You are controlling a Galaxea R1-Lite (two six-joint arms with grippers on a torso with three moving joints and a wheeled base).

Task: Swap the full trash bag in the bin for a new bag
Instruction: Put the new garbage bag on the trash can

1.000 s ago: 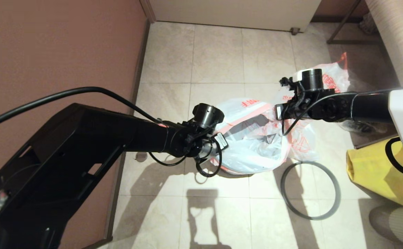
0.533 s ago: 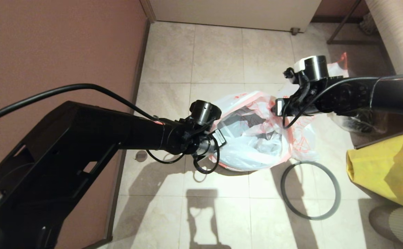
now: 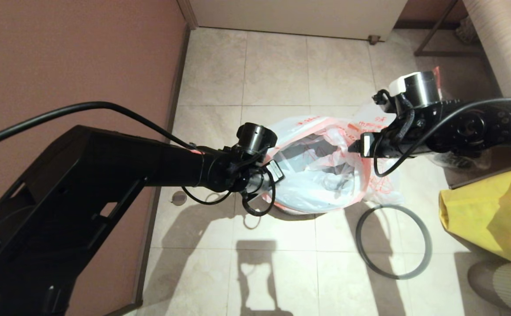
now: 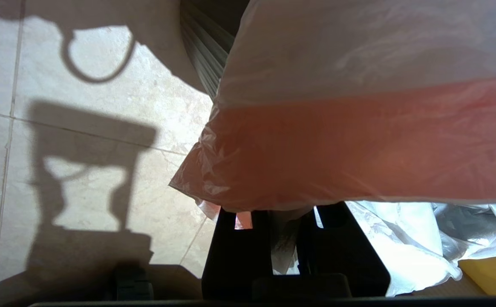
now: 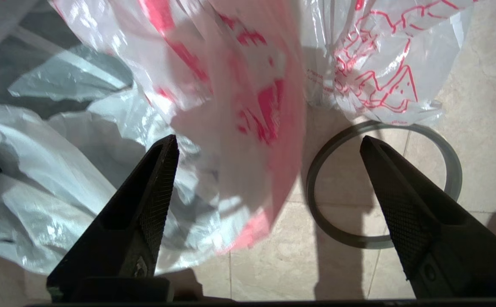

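Observation:
The new bag (image 3: 312, 193), white with red print, is draped over the bin, and its mouth stands open. Only a strip of the bin's dark wall (image 4: 207, 55) shows. My left gripper (image 4: 284, 213) is shut on the bag's red-edged rim on the bin's left side (image 3: 273, 173). My right gripper (image 5: 267, 140) hangs open at the bag's right side (image 3: 365, 147), with a loose red-edged flap between its fingers but not pinched. The full trash bag (image 3: 385, 184) lies on the floor right of the bin (image 5: 371, 64). The grey ring (image 3: 394, 276) lies flat beside it (image 5: 341, 236).
A big yellow bag (image 3: 488, 215) stands at the right. A clear bag with dark contents (image 3: 457, 160) lies behind my right arm. The red-brown wall (image 3: 62, 66) runs close along the left. Bare tiled floor lies in front of the bin.
My right gripper has opened, let go of the new bag's rim and moved right. The freed rim has sagged. The left gripper keeps its hold and has barely shifted.

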